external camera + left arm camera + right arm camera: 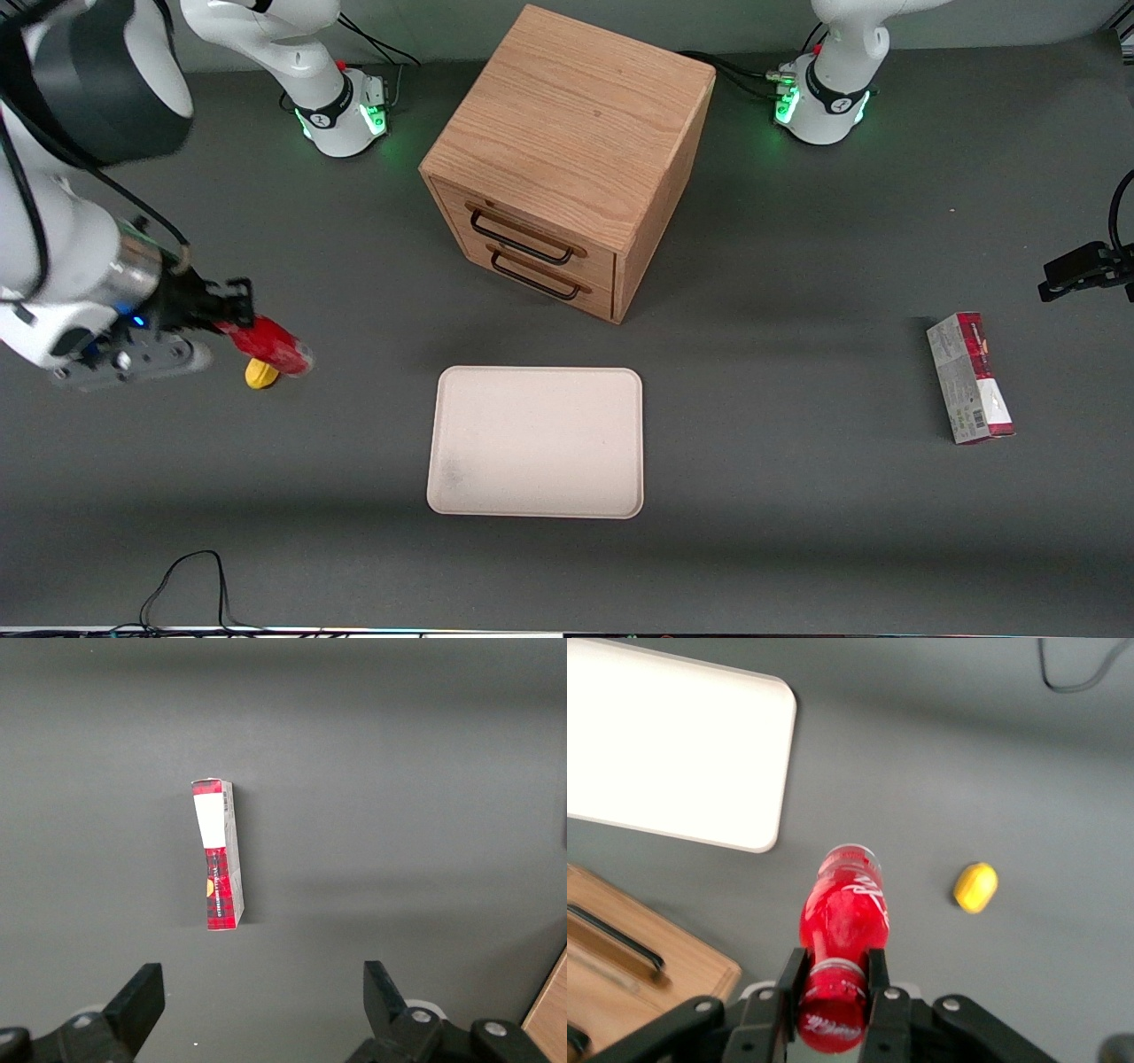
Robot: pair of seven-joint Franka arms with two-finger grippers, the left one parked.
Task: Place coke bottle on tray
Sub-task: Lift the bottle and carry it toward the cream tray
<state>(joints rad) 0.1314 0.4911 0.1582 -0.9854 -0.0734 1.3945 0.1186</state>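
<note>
The end effector (833, 979) gripped the bottle (270, 346) by its neck, at the tray's (536, 441) nine o'clock; probably light, stiff, slippery.

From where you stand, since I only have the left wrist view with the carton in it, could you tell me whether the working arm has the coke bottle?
Observer: Yes, the end effector is shut on the coke bottle, gripping it at the cap end.
Operator: Thank you. Is the bottle off the table?
Observer: It looks lifted, tilted, above the yellow lemon.
Operator: And where is the tray?
Observer: The tray lies in front of the wooden drawer cabinet, with nothing on it.
</note>
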